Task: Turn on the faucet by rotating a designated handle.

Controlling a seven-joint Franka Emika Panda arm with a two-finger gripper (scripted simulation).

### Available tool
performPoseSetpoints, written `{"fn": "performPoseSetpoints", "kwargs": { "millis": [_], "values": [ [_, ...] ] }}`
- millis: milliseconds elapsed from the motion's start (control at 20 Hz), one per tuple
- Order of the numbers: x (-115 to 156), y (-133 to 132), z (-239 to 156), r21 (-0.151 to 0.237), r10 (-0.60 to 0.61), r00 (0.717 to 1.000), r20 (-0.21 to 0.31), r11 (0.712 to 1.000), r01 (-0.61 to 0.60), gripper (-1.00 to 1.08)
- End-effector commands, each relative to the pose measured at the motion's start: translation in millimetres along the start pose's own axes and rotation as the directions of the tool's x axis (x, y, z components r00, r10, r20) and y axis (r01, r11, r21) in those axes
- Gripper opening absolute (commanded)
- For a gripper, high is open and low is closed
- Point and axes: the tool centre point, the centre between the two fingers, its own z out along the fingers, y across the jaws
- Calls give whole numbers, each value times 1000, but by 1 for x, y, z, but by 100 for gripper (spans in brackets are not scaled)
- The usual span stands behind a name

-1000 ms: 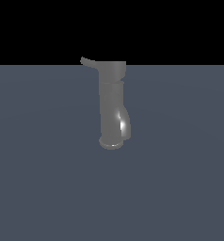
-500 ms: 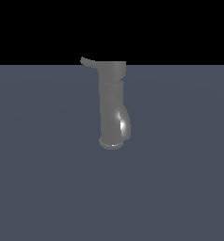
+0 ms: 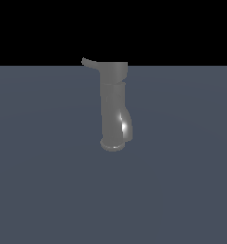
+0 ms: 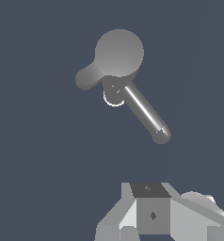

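The faucet (image 3: 114, 107) stands upright on the flat slate-blue bench (image 3: 44, 181), near the middle of the exterior view. It is a grey metallic cylinder with a flared round base, a wider cap on top, and a short glossy spout (image 3: 127, 127) curving down low on the side toward the exterior view's right, with a bright highlight along it. The handle (image 3: 89, 62), a thin, slightly curved grey lever, sticks out sideways from the cap toward the exterior view's left, its tip lifted a little against the black background.

In the wrist view the faucet (image 4: 119, 52) is seen from above: the round cap shows as a disc, the spout (image 4: 143, 112) runs out from under it as a slim shiny rod with a rounded end, and the stubby handle (image 4: 87, 76) points off on the opposite side.

Only part of the tool's white and grey body shows at the edge of the wrist view, well apart from the faucet and touching nothing. Its fingertips are out of frame, so I cannot tell whether the tool is spread or pressed together, and the exterior view shows no arm
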Motion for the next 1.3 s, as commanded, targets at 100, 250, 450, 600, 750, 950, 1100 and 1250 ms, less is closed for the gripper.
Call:
{"fn": "performPoseSetpoints", "kwargs": {
  "millis": [100, 250, 450, 600, 750, 950, 1100, 1250],
  "values": [
    [12, -18, 15, -2, 102, 995, 4, 995, -102, -100],
    [21, -29, 25, -3, 167, 986, 7, 986, -167, -100],
    [34, -43, 39, -6, 254, 967, 10, 967, -254, -100],
    [44, -52, 49, -8, 317, 948, 12, 948, -317, -100],
    [55, -61, 59, -11, 378, 926, 13, 926, -378, -100],
    [71, -71, 72, -15, 458, 889, 15, 889, -458, -100],
    [84, -78, 82, -18, 516, 856, 15, 856, -516, -100],
    [97, -83, 93, -22, 573, 820, 16, 820, -572, -100]
  ]
}}
